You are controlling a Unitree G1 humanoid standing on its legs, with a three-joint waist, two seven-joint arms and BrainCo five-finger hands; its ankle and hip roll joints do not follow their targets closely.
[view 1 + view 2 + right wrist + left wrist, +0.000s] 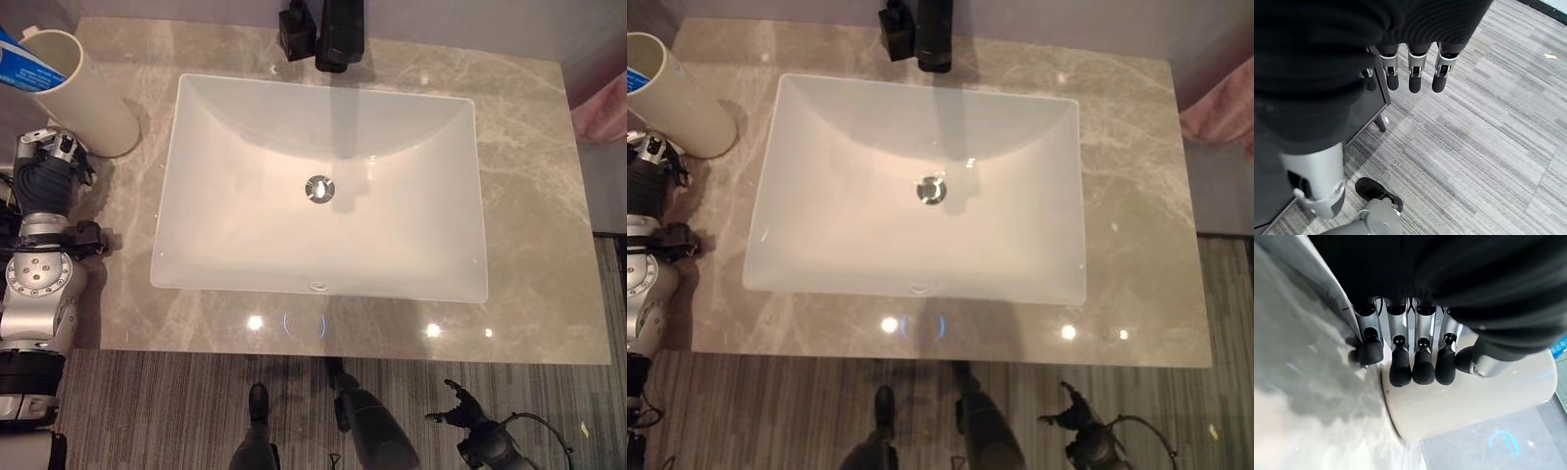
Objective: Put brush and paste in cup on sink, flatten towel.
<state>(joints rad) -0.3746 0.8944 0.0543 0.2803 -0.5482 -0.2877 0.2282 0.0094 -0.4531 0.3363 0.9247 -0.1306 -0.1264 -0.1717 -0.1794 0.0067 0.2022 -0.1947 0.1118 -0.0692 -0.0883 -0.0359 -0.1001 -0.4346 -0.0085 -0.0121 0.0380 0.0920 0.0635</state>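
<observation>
A cream cup [83, 93] stands at the counter's back left corner, with a blue and white paste tube [24, 64] sticking out of it. My left hand [44, 171] rests just in front of the cup. In the left wrist view its fingers [1400, 367] are curled and hold nothing, their dark tips close to the cup's base [1469, 401]. A pink towel [602, 108] shows past the counter's right end. My right hand [460, 406] hangs low over the floor in front of the counter, fingers [1415, 81] straight and empty.
A white rectangular sink [411, 245] with a metal drain [319, 189] fills the middle of the grey marble counter [539, 196]. A black tap [338, 34] stands behind it. Striped grey carpet [1488, 147] lies below.
</observation>
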